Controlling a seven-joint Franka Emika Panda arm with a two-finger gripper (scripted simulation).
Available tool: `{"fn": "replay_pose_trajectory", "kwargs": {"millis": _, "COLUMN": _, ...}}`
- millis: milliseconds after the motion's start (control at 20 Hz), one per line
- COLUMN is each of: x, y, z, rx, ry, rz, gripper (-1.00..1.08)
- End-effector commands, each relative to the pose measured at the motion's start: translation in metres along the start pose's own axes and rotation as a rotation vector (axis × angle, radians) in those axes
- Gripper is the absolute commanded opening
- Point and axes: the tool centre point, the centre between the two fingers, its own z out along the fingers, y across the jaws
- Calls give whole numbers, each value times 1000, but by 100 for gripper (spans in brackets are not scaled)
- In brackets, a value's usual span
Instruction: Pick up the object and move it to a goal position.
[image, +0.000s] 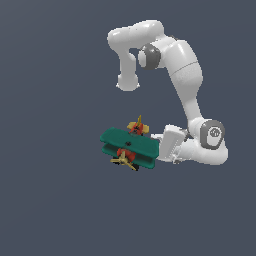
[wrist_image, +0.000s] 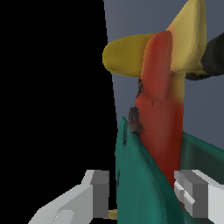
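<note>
Biplane (image: 129, 148) sits directly ahead of the gripper (wrist_image: 144, 192), on the exterior view's left of it, fuselage running away from the wrist camera toward the yellow tail. Fingers (wrist_image: 99, 194) are part-open, straddling the teal wing; whether the pads touch it can't be told. No goal marker visible.
</note>
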Motion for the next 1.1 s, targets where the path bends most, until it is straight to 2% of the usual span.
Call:
{"fn": "replay_pose_trajectory", "kwargs": {"millis": 0, "x": 0, "y": 0, "z": 1, "rx": 0, "ry": 0, "rz": 0, "gripper": 28}}
{"fn": "replay_pose_trajectory", "kwargs": {"millis": 50, "x": 0, "y": 0, "z": 1, "rx": 0, "ry": 0, "rz": 0, "gripper": -100}}
{"fn": "replay_pose_trajectory", "kwargs": {"millis": 700, "x": -2, "y": -2, "z": 1, "rx": -3, "ry": -1, "rz": 12, "gripper": -100}}
{"fn": "replay_pose_trajectory", "kwargs": {"millis": 1050, "x": -25, "y": -24, "z": 0, "rx": -39, "ry": -4, "rz": 140, "gripper": -100}}
